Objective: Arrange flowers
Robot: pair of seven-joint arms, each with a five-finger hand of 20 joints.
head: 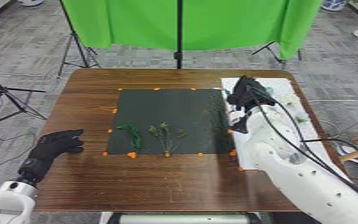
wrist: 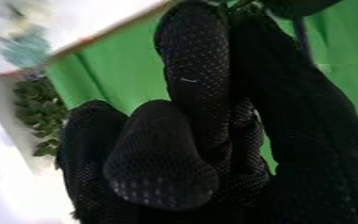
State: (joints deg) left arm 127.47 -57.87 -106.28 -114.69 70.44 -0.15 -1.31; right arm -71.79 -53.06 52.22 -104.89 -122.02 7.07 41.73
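Over the table's near left, left hand [head: 58,142] has its fingers extended, relaxed. Curled green stem [head: 132,136] and thin sprig [head: 166,134] lie side by side on the dark mat [head: 171,107]. Farther up, right hand [head: 245,94] is over the white sheet [head: 280,86] (grip: can't tell).

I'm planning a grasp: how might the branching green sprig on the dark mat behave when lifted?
The sprig is likely light, being mostly thin stems. Its spread tips would probably sway or snag. With side branches, it seems unlikely to roll.
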